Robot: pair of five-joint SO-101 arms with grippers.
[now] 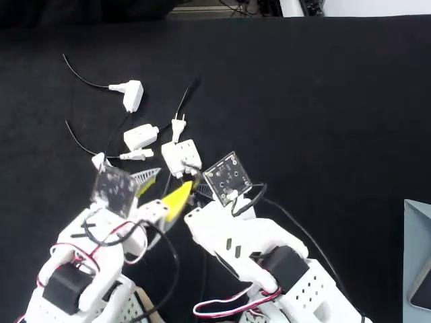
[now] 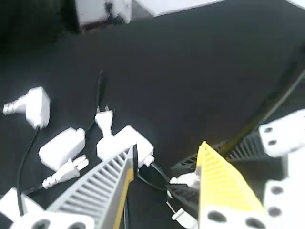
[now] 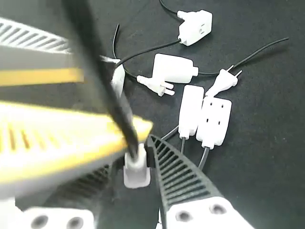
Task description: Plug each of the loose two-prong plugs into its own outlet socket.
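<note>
On the black desk (image 1: pixel 323 101) the loose parts cluster near 10 o'clock from centre. The right tool (image 3: pixel 131 155) is clamped on a small white plug (image 3: pixel 136 172) whose black cord runs up past the wrist camera. This plug sits at about 5 o'clock of the pair of white socket blocks (image 1: pixel 180 157), which lie side by side and touching. The left tool (image 2: pixel 167 149) is spread, its grey ribbed finger (image 2: pixel 102 183) and yellow ribbed finger (image 2: pixel 224 188) well apart, with the tips just beside the pair and the right tool. A white round-pin plug (image 1: pixel 178 126) lies loose at 12 o'clock of the pair. A white rectangular adapter (image 1: pixel 140 136) lies at 10 o'clock, with a white flat-prong plug (image 1: pixel 138 155) just beside it at 6 o'clock. A white angled socket head (image 1: pixel 133 94) lies farther out at 11 o'clock, apart from the rest.
</note>
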